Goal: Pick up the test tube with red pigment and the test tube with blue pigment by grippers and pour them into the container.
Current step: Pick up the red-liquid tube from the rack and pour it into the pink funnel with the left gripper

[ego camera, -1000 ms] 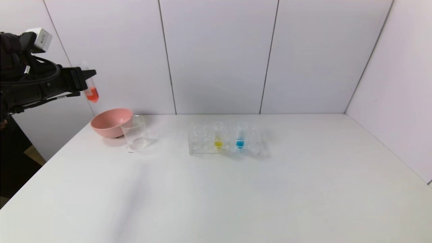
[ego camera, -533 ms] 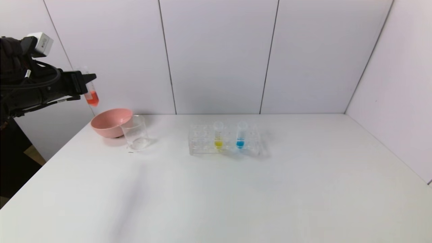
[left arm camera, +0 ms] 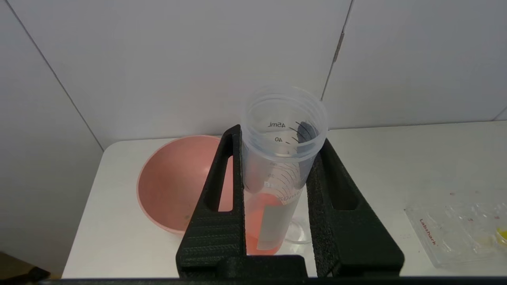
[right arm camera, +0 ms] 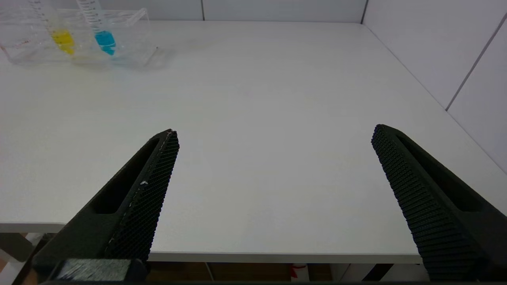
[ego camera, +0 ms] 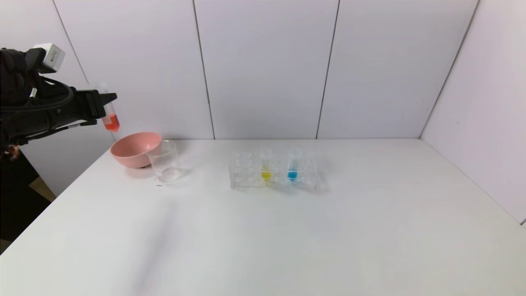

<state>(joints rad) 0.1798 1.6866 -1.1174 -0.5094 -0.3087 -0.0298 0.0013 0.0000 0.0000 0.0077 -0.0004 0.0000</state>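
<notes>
My left gripper (ego camera: pixel 107 98) is shut on the red test tube (ego camera: pixel 110 116) and holds it upright in the air, above and just left of the pink bowl. In the left wrist view the tube (left arm camera: pixel 277 174) sits between the two black fingers (left arm camera: pixel 222 190), with orange-red liquid in its lower part. The clear beaker (ego camera: pixel 165 161) stands on the table right of the bowl; only a bit of its rim (left arm camera: pixel 295 236) shows past the tube. The blue test tube (ego camera: pixel 292 165) stands in the rack, also seen from the right wrist (right arm camera: pixel 101 29). My right gripper (right arm camera: pixel 273 134) is open and empty over the table's front edge.
A pink bowl (ego camera: pixel 133 149) stands at the table's back left, touching the beaker. A clear tube rack (ego camera: pixel 273 172) in the middle back holds a yellow-liquid tube (ego camera: pixel 266 165) next to the blue one. White wall panels close the back and right.
My left gripper with the red tube has come down a little and the tube has swung closer to upright. Nothing else has moved.
</notes>
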